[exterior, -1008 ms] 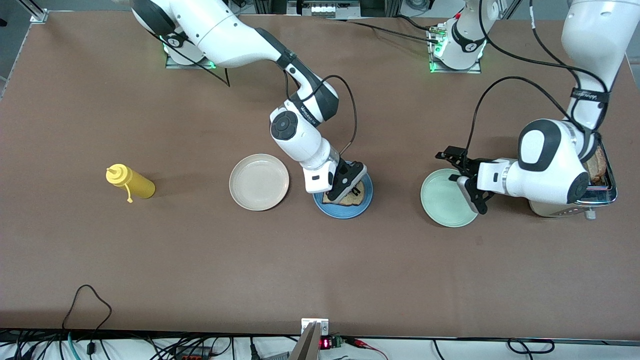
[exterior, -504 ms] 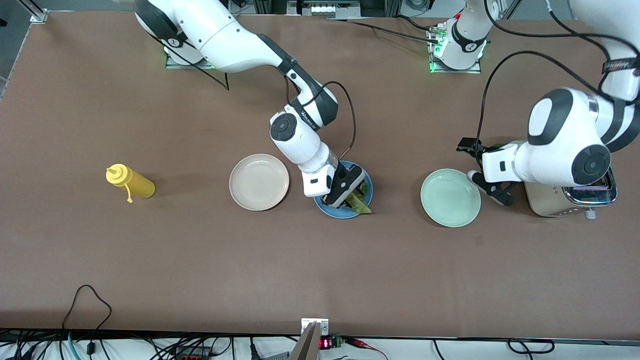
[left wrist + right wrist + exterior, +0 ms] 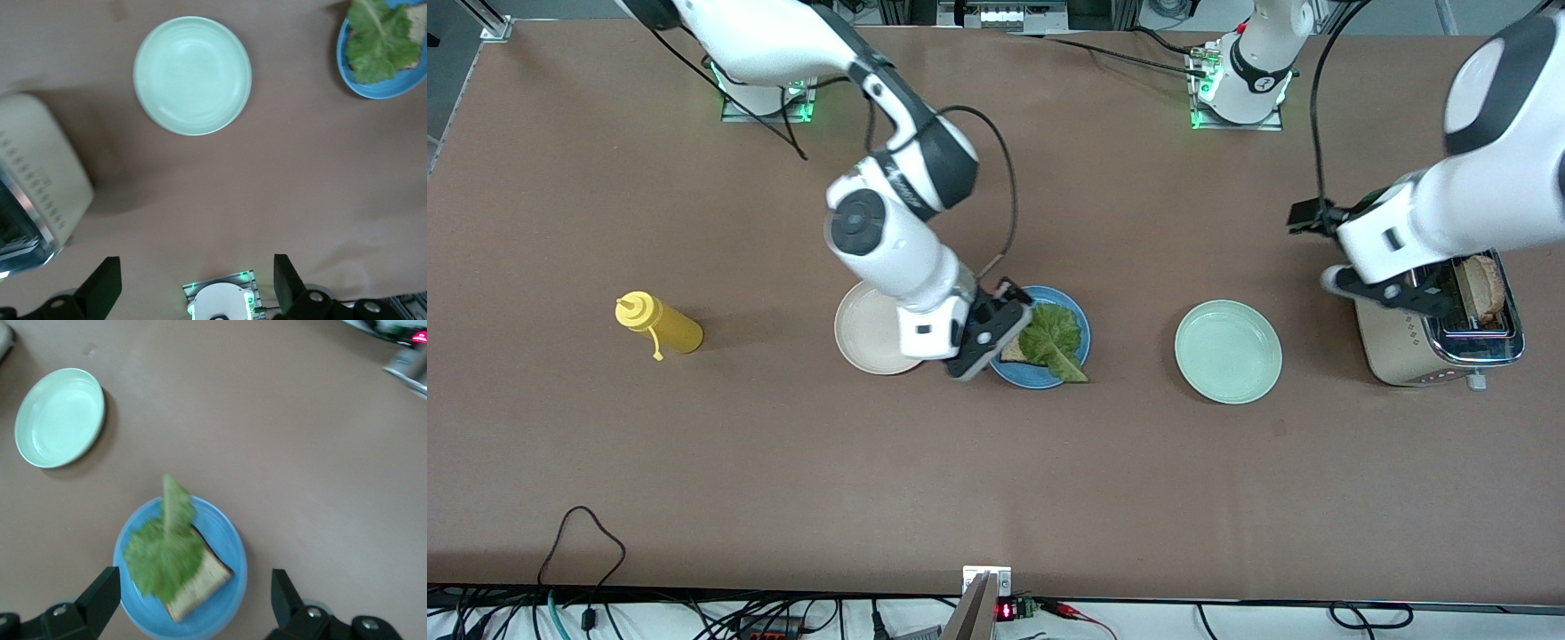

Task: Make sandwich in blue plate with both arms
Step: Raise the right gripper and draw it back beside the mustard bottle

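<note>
lettuce (image 3: pixel 1052 338) on toast (image 3: pixel 200 581), top slice (image 3: pixel 1482 288) missing
right gripper (image 3: pixel 987 333) hangs released at blue plate (image 3: pixel 1080 313)'s edge; left gripper (image 3: pixel 1383 289), spread wide, is high up beside toaster (image 3: pixel 1405 351).

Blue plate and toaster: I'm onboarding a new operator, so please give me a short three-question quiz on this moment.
1. True or false: the lettuce leaf lies on a bread slice in the blue plate.
2. Where is the other bread slice? A) on the pale green plate B) in the toaster C) on the cream plate
3. Fill in: both the right gripper, over the blue plate's edge, and the left gripper, high up beside the toaster, are ____.

Key: 1 true; 2 B; 3 open.
</note>
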### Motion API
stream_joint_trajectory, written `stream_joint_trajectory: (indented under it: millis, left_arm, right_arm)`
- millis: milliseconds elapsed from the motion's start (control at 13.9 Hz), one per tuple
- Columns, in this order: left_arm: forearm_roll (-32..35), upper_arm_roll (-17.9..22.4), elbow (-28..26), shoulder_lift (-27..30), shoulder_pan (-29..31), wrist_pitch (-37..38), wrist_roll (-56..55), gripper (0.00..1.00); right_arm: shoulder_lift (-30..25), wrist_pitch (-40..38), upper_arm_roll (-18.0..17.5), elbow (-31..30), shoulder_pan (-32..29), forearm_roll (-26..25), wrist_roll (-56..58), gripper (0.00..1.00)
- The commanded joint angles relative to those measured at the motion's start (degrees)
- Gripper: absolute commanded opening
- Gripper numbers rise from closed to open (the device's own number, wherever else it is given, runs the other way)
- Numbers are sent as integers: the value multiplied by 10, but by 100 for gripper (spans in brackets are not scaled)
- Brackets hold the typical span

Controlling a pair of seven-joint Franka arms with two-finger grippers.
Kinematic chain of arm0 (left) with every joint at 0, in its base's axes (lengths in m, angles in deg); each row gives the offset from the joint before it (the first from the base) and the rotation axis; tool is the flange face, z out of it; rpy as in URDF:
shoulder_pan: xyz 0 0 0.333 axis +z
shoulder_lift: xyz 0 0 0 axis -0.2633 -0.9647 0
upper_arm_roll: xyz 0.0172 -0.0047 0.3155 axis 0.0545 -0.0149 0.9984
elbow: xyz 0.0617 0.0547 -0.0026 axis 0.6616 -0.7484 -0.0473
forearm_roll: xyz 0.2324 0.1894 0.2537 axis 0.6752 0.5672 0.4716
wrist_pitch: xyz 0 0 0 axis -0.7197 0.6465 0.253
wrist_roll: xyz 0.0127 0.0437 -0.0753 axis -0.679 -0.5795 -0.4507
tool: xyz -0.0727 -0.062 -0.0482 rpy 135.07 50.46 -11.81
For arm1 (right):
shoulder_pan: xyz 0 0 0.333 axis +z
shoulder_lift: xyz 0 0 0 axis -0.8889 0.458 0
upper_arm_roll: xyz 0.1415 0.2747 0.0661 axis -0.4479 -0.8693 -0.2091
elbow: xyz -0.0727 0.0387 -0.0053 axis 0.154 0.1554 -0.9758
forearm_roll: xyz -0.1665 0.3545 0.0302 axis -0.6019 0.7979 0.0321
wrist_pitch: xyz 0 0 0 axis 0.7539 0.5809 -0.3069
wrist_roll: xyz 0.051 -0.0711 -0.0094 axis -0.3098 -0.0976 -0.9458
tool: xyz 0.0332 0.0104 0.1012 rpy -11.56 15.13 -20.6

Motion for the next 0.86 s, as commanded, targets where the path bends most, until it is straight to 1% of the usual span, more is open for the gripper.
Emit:
stream_joint_trajectory:
  millis: [0, 72, 144, 216, 360, 432, 504, 648, 792]
  left_arm:
    - [-16, 130, -103, 96, -82, -78, -8, 100]
    - [-29, 156, -165, 142, -94, -160, -16, 100]
    - [-37, 169, -213, 173, -101, -235, -25, 100]
    - [-44, 182, -231, 187, -117, -270, -26, 100]
    - [-44, 182, -231, 193, -124, -259, -25, 100]
    - [-43, 180, -225, 193, -121, -222, -21, 100]
    - [-43, 181, -204, 186, -117, -190, -21, 100]
    - [-37, 178, -191, 178, -117, -188, -19, 100]
    - [-36, 177, -188, 178, -117, -186, -12, 100]
  right_arm:
    - [-58, -79, 49, -31, -3, -9, -10, 100]
    - [-72, -114, 69, -34, -3, -9, -12, 100]
    - [-81, -146, 90, -34, -3, -9, -13, 100]
    - [-94, -179, 115, -35, -2, -9, -14, 100]
    - [-102, -228, 156, -35, -2, -9, -14, 100]
    - [-103, -249, 175, -35, -1, -9, -14, 100]
    - [-106, -272, 195, -35, 1, -14, -11, 100]
    - [-117, -314, 219, -35, -1, -57, -8, 100]
    - [-135, -319, 258, -44, -10, -58, 1, 100]
